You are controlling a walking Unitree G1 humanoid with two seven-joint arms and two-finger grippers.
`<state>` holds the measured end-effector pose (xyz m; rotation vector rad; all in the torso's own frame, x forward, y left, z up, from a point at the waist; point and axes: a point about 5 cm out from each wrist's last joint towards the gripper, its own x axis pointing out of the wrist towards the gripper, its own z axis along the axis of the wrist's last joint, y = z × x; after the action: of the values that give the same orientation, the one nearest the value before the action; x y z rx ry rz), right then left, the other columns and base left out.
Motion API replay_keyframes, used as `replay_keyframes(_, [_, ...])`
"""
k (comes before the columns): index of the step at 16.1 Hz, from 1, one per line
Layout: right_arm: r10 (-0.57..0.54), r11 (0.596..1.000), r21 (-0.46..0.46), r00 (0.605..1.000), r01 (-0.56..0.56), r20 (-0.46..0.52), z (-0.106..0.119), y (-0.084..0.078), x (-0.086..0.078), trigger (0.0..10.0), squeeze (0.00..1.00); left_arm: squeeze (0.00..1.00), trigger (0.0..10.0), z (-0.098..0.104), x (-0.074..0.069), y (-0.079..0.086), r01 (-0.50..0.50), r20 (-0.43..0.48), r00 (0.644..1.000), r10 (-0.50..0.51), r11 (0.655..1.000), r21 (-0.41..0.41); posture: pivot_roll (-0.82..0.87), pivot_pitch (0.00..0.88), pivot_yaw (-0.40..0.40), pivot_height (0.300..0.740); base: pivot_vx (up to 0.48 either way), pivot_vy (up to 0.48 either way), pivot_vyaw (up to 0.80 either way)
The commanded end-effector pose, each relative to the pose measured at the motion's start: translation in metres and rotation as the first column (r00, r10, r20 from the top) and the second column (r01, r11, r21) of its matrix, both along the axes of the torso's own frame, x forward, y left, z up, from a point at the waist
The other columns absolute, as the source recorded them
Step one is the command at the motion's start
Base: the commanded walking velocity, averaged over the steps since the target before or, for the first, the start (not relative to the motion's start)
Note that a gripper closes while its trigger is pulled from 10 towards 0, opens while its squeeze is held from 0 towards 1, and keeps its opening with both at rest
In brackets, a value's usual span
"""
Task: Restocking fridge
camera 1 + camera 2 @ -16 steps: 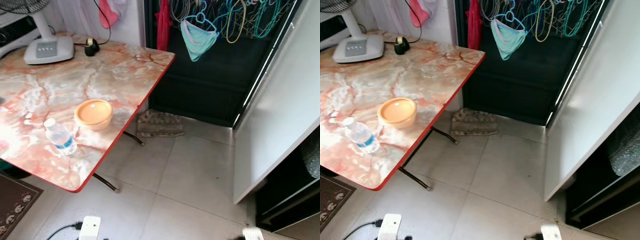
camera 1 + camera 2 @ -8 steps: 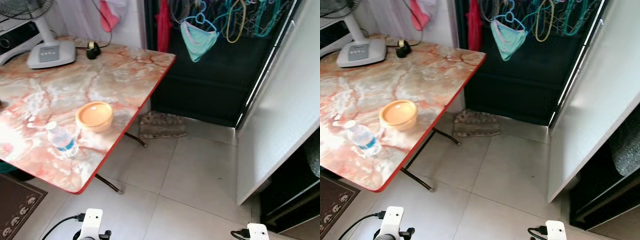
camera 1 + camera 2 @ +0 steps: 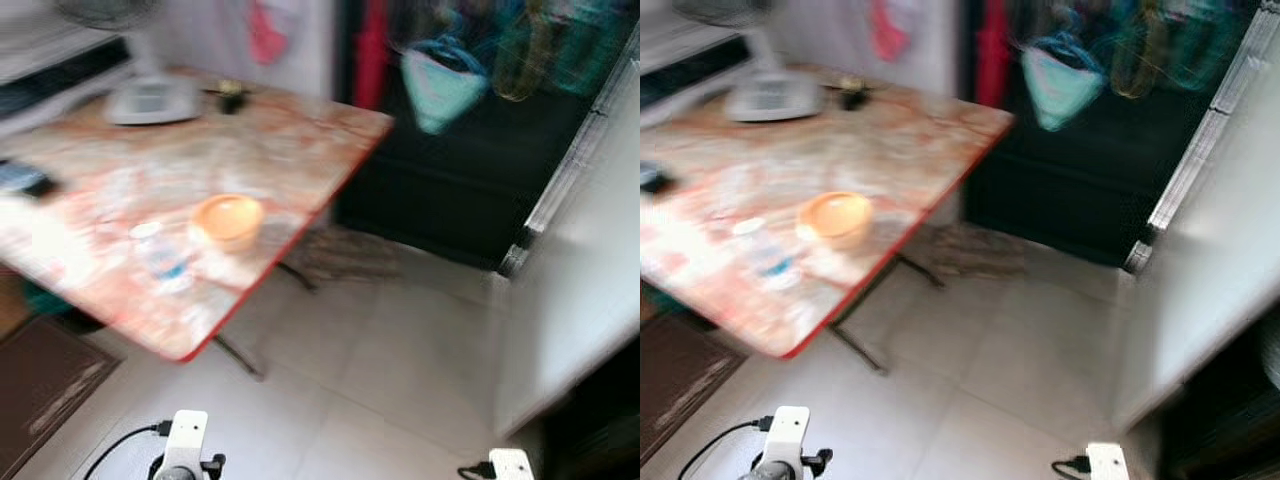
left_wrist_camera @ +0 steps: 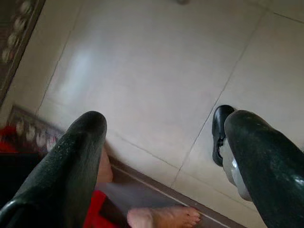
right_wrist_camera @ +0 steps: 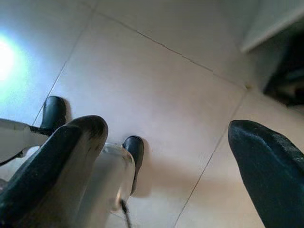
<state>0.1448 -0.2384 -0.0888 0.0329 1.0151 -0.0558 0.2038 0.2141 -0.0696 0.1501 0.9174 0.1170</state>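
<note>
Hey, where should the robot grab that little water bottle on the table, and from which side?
Grip the water bottle around its body, near the blue label. It appears to stand upright near the table's red front edge, so come in level from that edge, keeping clear of the orange bowl beside it.

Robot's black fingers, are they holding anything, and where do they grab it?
Nothing is held. The left gripper and the right gripper both hang open over the pale tiled floor, with nothing gripped between their fingers.
</note>
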Motion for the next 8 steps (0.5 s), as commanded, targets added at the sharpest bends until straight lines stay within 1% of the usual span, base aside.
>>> replay_keyframes(1, [-0.001, 1.000, 0.003, 1.000, 0.001, -0.004, 0.0002, 0.0005, 0.0012, 10.0, 0.00, 0.00, 10.0, -0.0026, -0.0052, 0.0017, -0.026, -0.015, 1.000, 0.026, 1.000, -0.004, 0.09, 0.000, -0.027, 0.740, 0.000, 0.000, 0.78])
replay_keyframes(4, [0.014, 1.000, 0.000, 1.000, -0.014, -0.010, 0.0001, 0.0016, 0.0021, 10.0, 0.00, 0.00, 10.0, -0.0026, -0.0050, 0.0015, -0.028, -0.016, 0.999, 0.028, 1.000, -0.001, 0.09, 0.000, -0.028, 0.740, 0.000, 0.000, 0.73])
replay_keyframes(6, [-0.007, 1.000, 0.019, 1.000, 0.007, -0.014, -0.0009, 0.0038, 0.0014, 10.0, 0.00, 0.00, 10.0, -0.0027, -0.0056, 0.0025, -0.032, -0.014, 0.999, 0.032, 0.999, 0.003, 0.10, 0.000, -0.020, 0.740, 0.000, 0.000, 0.00])
replay_keyframes(8, [0.003, 1.000, 0.021, 1.000, -0.003, -0.011, -0.0018, 0.0073, 0.0008, 10.0, 0.00, 0.00, 10.0, -0.0028, -0.0072, 0.0047, -0.029, -0.006, 1.000, 0.029, 0.999, 0.017, 0.08, 0.000, -0.001, 0.740, 0.000, 0.000, 0.00])
